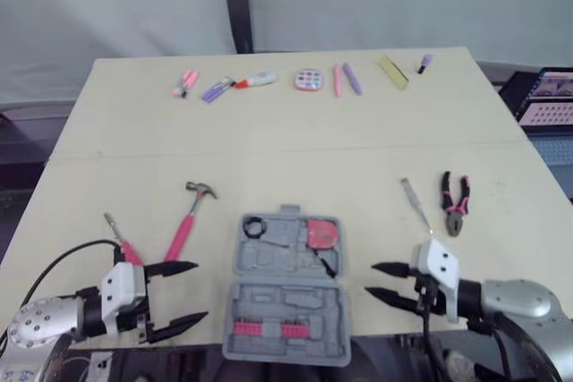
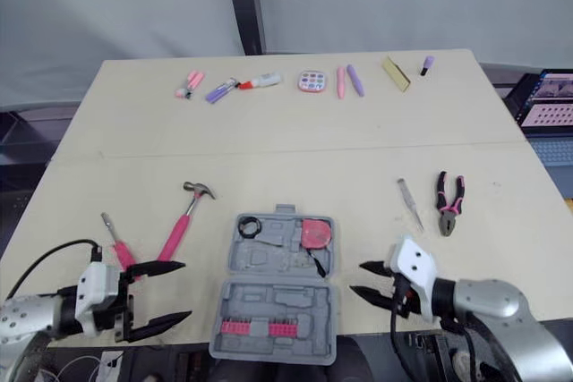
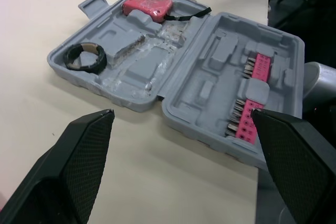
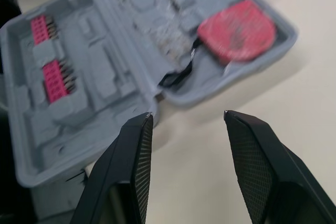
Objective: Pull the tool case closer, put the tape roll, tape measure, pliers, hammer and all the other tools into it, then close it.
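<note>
Table point(image 1: 269, 131): eye view has hammer point(image 1: 187, 221); wrist views, case point(image 3: 210, 61).

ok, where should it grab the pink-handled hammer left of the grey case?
Grip the pink-handled steel hammer mid-handle, coming from above with the left tool, which is open and nearest. It lies flat, handle slanting toward that tool, head pointing away; the straight shaft offers parallel sides.

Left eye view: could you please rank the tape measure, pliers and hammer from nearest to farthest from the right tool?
1. Tape measure, in the case, left of the right tool.
2. Pliers, ahead and to its right.
3. Hammer, across the case, far left.
</note>
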Action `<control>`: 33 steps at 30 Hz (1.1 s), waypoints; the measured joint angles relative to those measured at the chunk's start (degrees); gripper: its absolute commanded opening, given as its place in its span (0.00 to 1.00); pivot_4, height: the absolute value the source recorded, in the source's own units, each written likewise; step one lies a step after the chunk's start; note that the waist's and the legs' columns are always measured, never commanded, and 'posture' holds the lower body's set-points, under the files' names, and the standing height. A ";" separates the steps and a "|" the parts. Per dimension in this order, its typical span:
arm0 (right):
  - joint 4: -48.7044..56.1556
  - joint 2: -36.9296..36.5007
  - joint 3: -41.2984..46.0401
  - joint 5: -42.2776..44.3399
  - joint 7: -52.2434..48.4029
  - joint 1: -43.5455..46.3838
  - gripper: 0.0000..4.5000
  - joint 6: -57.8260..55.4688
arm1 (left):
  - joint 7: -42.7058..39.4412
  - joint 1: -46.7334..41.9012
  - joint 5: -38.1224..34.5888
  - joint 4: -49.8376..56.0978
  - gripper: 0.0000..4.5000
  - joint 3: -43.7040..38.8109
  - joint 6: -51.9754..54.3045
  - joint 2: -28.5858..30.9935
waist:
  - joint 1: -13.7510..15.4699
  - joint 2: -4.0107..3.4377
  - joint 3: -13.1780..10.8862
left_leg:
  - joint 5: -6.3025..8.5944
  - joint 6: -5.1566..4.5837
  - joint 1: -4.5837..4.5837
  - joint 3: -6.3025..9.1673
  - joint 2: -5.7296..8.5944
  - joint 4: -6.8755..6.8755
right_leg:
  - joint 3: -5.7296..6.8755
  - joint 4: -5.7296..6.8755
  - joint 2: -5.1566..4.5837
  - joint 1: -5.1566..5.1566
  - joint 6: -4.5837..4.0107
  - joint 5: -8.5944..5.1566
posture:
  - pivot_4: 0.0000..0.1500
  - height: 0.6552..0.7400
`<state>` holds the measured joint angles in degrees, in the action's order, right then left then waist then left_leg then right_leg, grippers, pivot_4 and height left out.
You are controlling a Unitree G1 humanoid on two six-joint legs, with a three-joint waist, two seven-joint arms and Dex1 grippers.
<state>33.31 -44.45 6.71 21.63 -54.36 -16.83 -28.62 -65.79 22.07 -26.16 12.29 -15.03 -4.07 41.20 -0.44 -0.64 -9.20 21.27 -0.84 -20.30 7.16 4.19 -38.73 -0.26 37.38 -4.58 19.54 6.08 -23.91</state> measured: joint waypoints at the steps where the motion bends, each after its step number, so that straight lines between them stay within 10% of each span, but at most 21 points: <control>1: 0.46 0.00 0.09 0.04 0.02 -0.70 0.50 -0.02 | 0.12 0.36 0.22 -0.01 1.00 0.00 -0.40 -0.16 | 0.22 0.02 0.01 | 0.00 0.00 0.01 0.00 -0.01 -0.06 | 0.00 -0.06 0.00 -0.03 0.00 0.00 | 1.00 1.00; 18: 0.35 -0.09 0.31 -0.06 0.70 -2.38 0.50 0.80 | 2.47 1.00 0.91 0.53 1.00 0.11 -1.93 -0.76 | 0.54 0.03 0.01 | 0.00 0.00 0.00 0.00 0.00 -0.04 | -0.01 -0.29 0.01 -0.12 0.00 0.00 | 1.00 1.00; 30: -4.17 1.96 15.28 5.16 11.65 3.83 0.50 -12.37 | 0.32 -17.92 -1.70 2.71 1.00 6.79 5.44 0.22 | 0.72 0.01 0.01 | 0.00 0.00 0.00 0.00 0.02 -0.05 | -0.01 0.25 0.03 -0.01 0.00 0.00 | 1.00 1.00; 33: -4.13 3.03 19.06 5.56 15.07 2.99 0.71 -14.93 | -0.65 -20.42 -1.98 2.67 1.00 8.93 7.13 -0.01 | 0.47 0.01 0.01 | 0.00 -0.01 0.00 0.00 0.02 -0.05 | -0.01 0.29 0.04 -0.01 0.00 0.00 | 1.00 1.00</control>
<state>29.19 -41.42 25.78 27.18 -39.28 -13.84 -43.55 -66.44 1.65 -28.13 14.96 -6.11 3.07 41.19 0.02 -0.63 -9.19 21.27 -0.85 -20.30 7.16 4.21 -38.78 -0.27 37.67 -4.54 19.52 6.08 -23.91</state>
